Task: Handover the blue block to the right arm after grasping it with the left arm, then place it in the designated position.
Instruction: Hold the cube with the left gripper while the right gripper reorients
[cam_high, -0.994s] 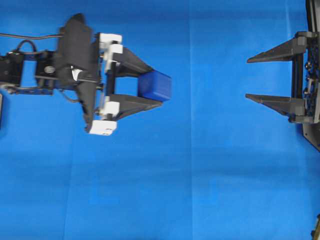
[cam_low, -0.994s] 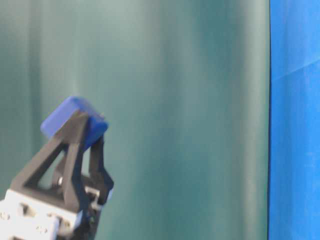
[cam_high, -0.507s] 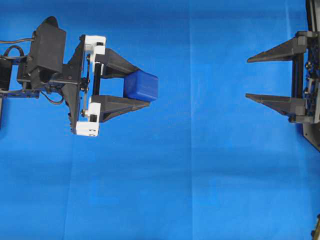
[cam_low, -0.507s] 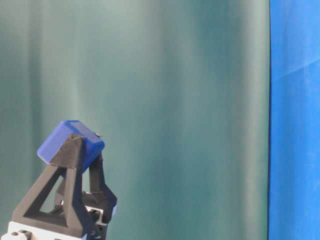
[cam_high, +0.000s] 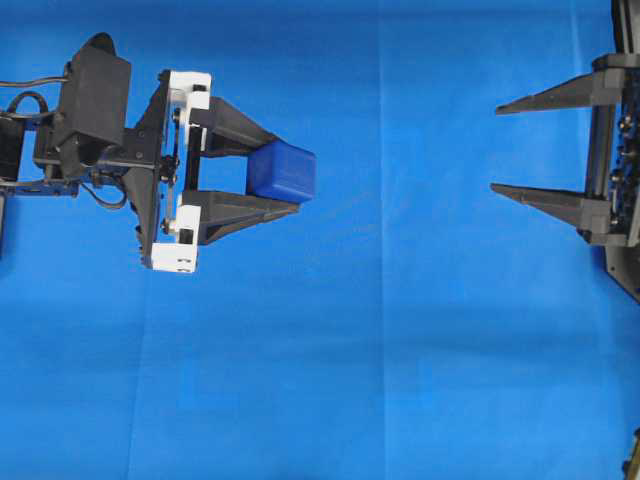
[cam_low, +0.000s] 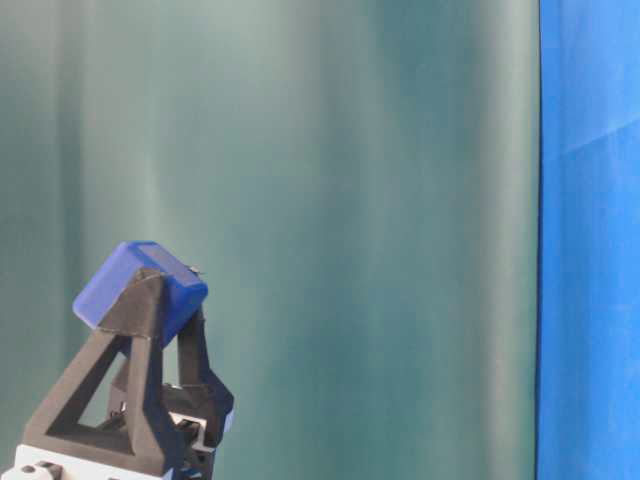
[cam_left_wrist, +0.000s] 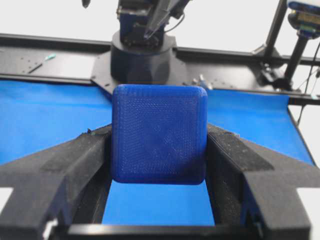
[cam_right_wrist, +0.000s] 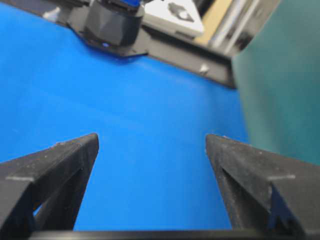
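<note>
Left jaws clamped on rounded, fine-textured blue block (cam_high: 283, 172); right jaws wide, empty.

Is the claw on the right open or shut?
Open: the right end effector has its fingers spread wide with only blue cloth between.

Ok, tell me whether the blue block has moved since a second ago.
Yes. In the overhead view the blue block, clamped by the left gripper, has shifted left, away from the right gripper.
</note>
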